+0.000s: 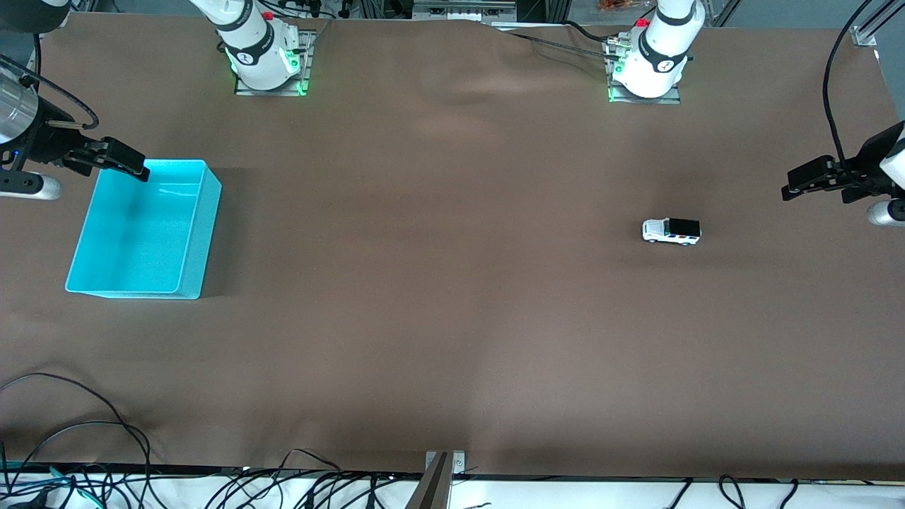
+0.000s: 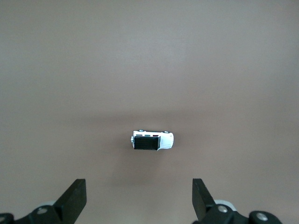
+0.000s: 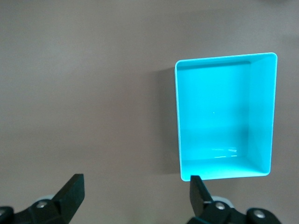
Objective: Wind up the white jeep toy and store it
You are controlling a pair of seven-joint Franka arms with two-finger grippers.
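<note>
The white jeep toy (image 1: 672,231), boxy with a black roof, stands on its wheels on the brown table toward the left arm's end. It also shows in the left wrist view (image 2: 152,141), on its own. My left gripper (image 1: 792,185) hangs open and empty over the table, off to the side of the jeep toward the left arm's end; its fingers are wide apart in the left wrist view (image 2: 139,186). The cyan bin (image 1: 201,240) is empty at the right arm's end. My right gripper (image 1: 138,168) is open and empty over the bin's rim (image 3: 177,116), shown in its wrist view (image 3: 135,182).
Both arm bases (image 1: 265,60) (image 1: 647,67) stand at the table edge farthest from the front camera. Loose black cables (image 1: 85,438) lie along the edge nearest the camera, with a metal bracket (image 1: 442,470) at its middle.
</note>
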